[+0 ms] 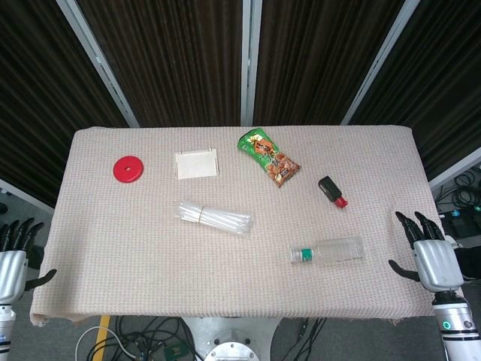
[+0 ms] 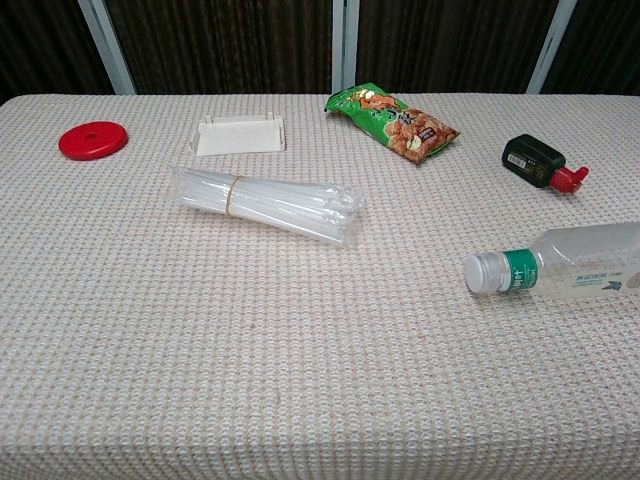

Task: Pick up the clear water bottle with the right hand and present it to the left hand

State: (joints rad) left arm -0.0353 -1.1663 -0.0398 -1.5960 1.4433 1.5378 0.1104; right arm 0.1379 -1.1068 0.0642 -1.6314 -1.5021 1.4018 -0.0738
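**Clear bottle lying flat, both hands off the counter edges**

Clear plastic catches my eye first: the clear water bottle (image 1: 328, 252) lies on its side in the lower right of the head view, its white cap and green band pointing toward frame left. In the chest view it sits at the right edge, partly cut off. Nothing touches it.

I see my right hand (image 1: 430, 254) at the lower right corner of the head view, just beside the counter (image 1: 150, 278) edge, fingers (image 1: 406, 222) spread apart and holding nothing. It is near the bottle but apart from it. My left hand (image 1: 15, 259) shows at the lower left edge, also off the cloth, fingers apart and empty.

Across the woven cloth I also see a red disc (image 1: 128, 168) at the upper left, a white tray (image 1: 196, 164) beside it, a green snack bag (image 1: 268, 156) at upper centre, a small black bottle with a red cap (image 1: 331, 190) to its right, and a bundle of clear straws (image 1: 214, 218) in the middle.
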